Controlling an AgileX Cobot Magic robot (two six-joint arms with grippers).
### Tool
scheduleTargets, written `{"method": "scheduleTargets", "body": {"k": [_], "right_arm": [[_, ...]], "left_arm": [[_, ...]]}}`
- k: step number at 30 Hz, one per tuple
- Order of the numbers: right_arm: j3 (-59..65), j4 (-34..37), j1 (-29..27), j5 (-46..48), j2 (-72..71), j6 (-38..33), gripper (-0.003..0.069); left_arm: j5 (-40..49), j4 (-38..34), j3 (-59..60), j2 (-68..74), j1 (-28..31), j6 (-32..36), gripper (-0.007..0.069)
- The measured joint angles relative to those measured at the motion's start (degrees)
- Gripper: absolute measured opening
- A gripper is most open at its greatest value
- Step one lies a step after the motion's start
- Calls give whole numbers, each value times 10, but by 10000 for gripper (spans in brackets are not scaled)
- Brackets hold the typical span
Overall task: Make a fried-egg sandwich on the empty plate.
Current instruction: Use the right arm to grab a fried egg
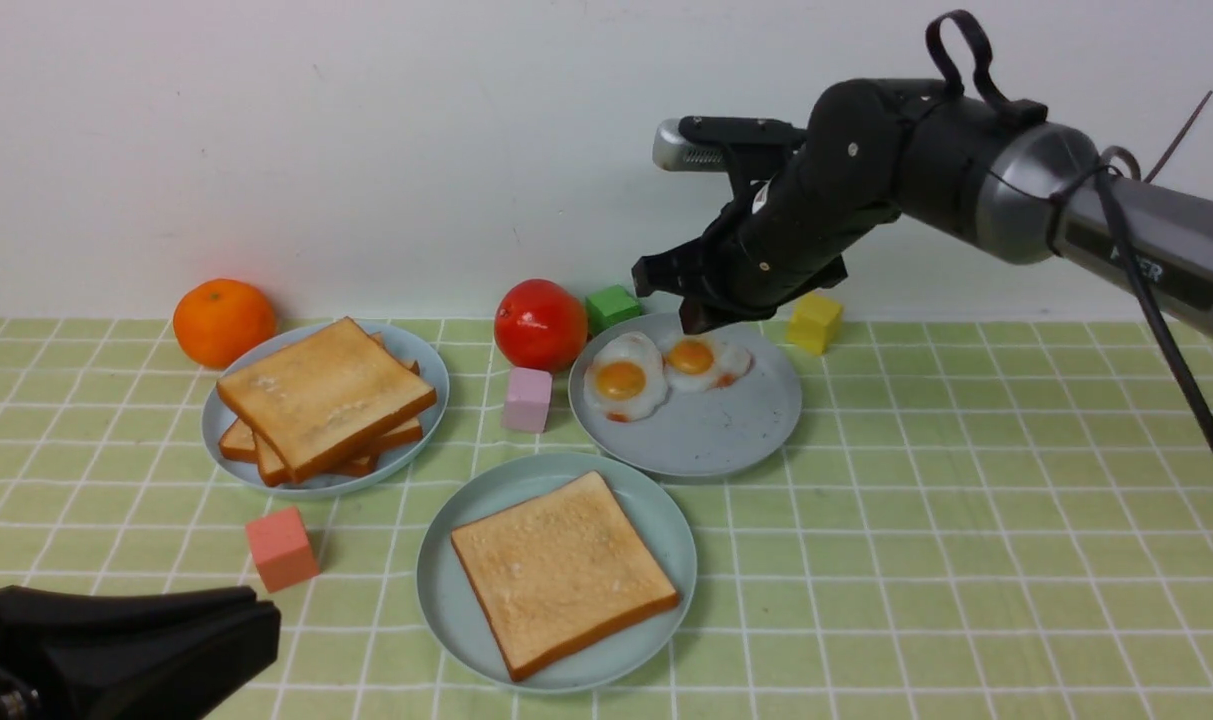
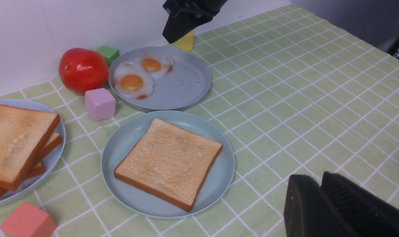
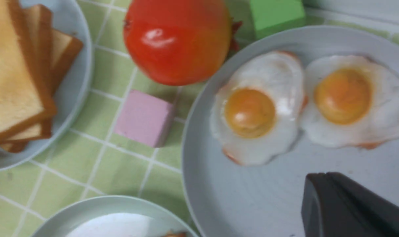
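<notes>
Right end effector (image 1: 694,318), pressed together and empty, hangs above the far rim of the egg plate (image 1: 726,435) at the table's middle. Toast (image 1: 563,570) lies on the teal plate (image 1: 441,592) by the near edge. I'd spread it first, then pinch the egg (image 1: 701,360) beneath by its thin white margin, keeping low and flat.

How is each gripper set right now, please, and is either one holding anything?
Left gripper: closed, holding nothing.
Right gripper: closed, holding nothing, by the egg plate.
</notes>
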Motion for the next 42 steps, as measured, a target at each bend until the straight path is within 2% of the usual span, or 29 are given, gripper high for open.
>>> {"method": "scheduleTargets", "body": {"k": [3,10,13,20,21,29,35,42], "right_arm": [[0,-7,0,3,4,1,57],[-73,-9,0,16,70,-11,282],[-126,-9,0,28,107,-33,341],[-229,-16,-4,42,178,-83,363],[-249,-9,-8,52,194,-122,363],[-263,20,-17,67,212,-194,363],[-263,29,-27,61,213,-278,363],[-263,61,-30,50,230,-325,363]], "left_arm": [[-1,1,0,0,0,0,80],[-12,2,0,0,0,0,80],[-37,2,0,0,0,0,80],[-128,2,0,0,0,0,80],[-141,2,0,0,0,0,80],[-126,2,0,0,0,0,80],[-109,2,0,0,0,0,78],[-105,2,0,0,0,0,78]]}}
